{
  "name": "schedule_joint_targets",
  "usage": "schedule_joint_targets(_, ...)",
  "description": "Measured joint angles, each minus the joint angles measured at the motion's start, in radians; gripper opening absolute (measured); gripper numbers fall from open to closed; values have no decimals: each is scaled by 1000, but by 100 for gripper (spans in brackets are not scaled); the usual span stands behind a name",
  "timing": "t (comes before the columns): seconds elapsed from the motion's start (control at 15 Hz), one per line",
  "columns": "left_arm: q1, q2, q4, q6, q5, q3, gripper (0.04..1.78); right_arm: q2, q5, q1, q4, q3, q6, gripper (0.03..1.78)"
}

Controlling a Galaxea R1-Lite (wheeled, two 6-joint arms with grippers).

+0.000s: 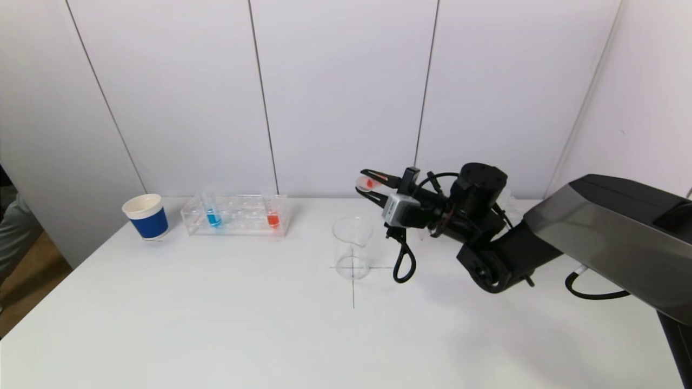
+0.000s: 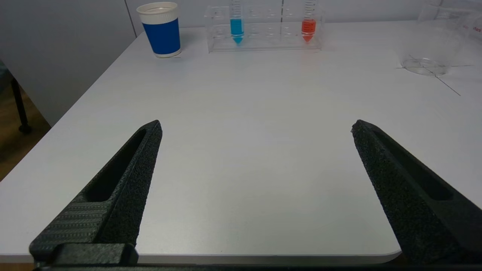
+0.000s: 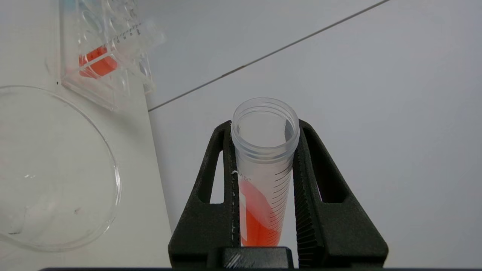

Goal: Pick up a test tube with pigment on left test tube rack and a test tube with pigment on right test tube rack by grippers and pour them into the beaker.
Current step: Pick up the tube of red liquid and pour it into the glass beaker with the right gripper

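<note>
My right gripper (image 1: 361,181) is shut on a clear test tube (image 1: 370,183) with orange-red pigment, held tilted with its open mouth away from the wrist, above and just right of the beaker. In the right wrist view the tube (image 3: 263,188) sits between both fingers (image 3: 211,195). The clear beaker (image 1: 352,237) stands on a pencil cross mid-table and looks empty. The left rack (image 1: 236,227) holds a blue tube (image 1: 213,217) and an orange tube (image 1: 273,219). My left gripper (image 2: 257,126) is open and empty over the table's near left edge. The right rack is hidden behind my right arm.
A blue paper cup (image 1: 146,217) stands left of the left rack, near the table's left edge; it also shows in the left wrist view (image 2: 162,32). A black cable loop (image 1: 403,265) hangs from my right wrist just right of the beaker.
</note>
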Motion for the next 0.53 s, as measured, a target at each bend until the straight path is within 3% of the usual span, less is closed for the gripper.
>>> schedule_joint_targets(0.53,0,0,0,0,0,0,176,3,27,6,-4,9,-27,47)
